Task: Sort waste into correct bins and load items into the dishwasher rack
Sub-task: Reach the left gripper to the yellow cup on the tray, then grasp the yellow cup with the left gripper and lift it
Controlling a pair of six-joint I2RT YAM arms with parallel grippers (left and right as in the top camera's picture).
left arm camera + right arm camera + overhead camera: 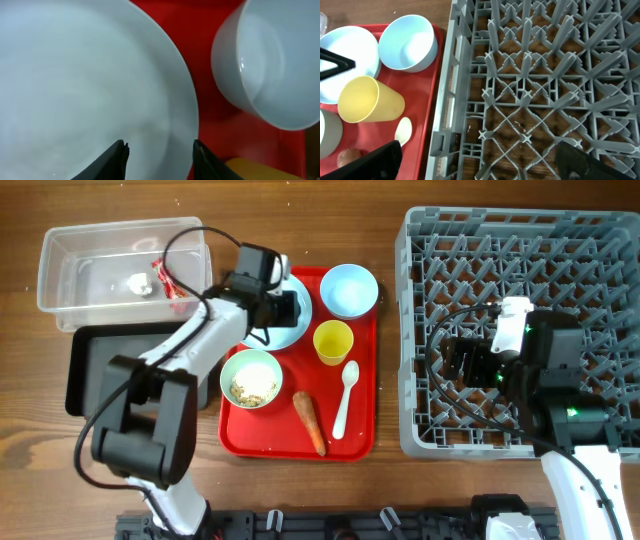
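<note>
The left gripper (160, 157) hangs low over the round white plate (75, 75) on the red serving tray (350, 445). Its jaws are partly apart and the plate's right rim lies below them, by the right finger. The right gripper (480, 165) stands wide open and empty above the dishwasher rack (545, 75).

— Overhead?
— Looks straight down from high over the surface (300, 220), taking in grey rack (415, 300) and red tray (270, 438) whole.
— Left wrist?
— Hovers very near the white plate (75, 75), facing down; shares it and the blue bowl (280, 60) with overhead.
— Right wrist?
— Looks down from above the rack's tray-side rim, catching blue bowl and yellow cup (367, 100) too.
</note>
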